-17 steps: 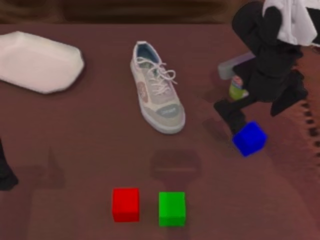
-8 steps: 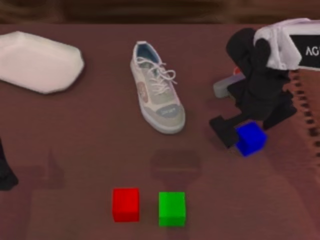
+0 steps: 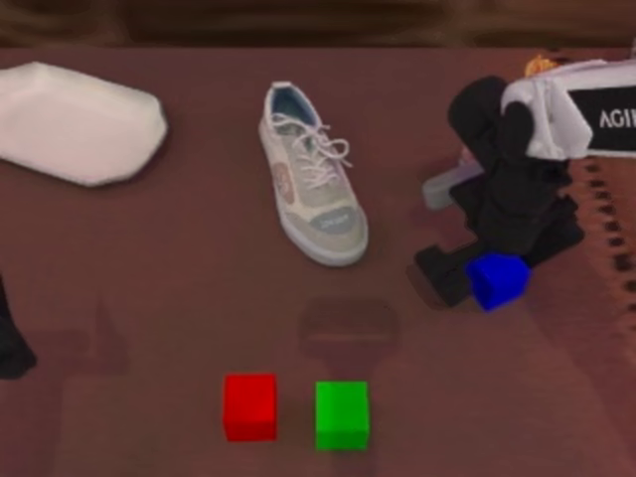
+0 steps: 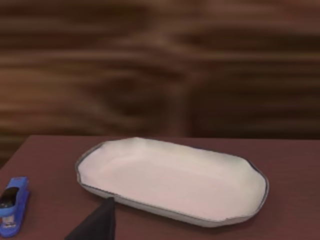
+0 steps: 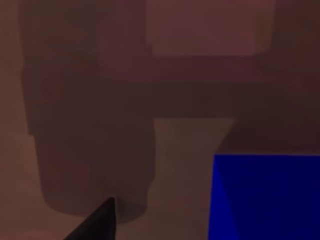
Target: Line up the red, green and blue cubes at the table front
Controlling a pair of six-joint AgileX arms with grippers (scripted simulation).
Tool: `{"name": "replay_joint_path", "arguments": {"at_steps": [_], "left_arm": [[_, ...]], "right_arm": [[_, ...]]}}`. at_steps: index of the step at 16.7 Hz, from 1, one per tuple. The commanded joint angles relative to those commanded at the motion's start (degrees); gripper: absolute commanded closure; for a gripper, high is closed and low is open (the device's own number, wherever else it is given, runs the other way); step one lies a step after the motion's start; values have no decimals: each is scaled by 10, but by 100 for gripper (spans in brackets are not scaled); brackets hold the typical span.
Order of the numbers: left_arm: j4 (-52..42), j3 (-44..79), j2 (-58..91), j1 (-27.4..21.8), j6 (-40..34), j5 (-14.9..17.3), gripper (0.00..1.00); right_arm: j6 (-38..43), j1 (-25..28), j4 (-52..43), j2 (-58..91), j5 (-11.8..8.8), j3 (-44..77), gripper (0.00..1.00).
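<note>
At right of the tabletop (image 3: 179, 288), right hand (image 3: 472, 278) sat low at the blue cube (image 3: 497, 280), fingers apart, one black finger (image 3: 442, 273) just left of it; contact unclear. Red cube (image 3: 249, 405) and green cube (image 3: 342, 414) stood side by side, apart, at front. Left hand (image 3: 12, 348) was parked at left edge, cannot tell its state.

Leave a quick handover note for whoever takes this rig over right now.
Right gripper: down at the blue cube, right of the shoe; grip unclear.
Left gripper: parked at the table's left edge.
Done: red cube and green cube sit side by side at the front, a small gap between.
Left: bring blue to the front, presumably right of green.
</note>
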Motion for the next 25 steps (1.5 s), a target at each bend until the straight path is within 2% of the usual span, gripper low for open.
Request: {"name": "replay_joint_path", "arguments": {"at_steps": [12, 20, 25], "left_arm": [[0, 0, 0, 0, 0, 0, 0], [0, 0, 0, 0, 0, 0, 0], [0, 0, 0, 0, 0, 0, 0]], "right_arm": [[0, 0, 0, 0, 0, 0, 98], [0, 0, 0, 0, 0, 0, 100], [0, 3, -48, -31, -3, 30, 100]]}}
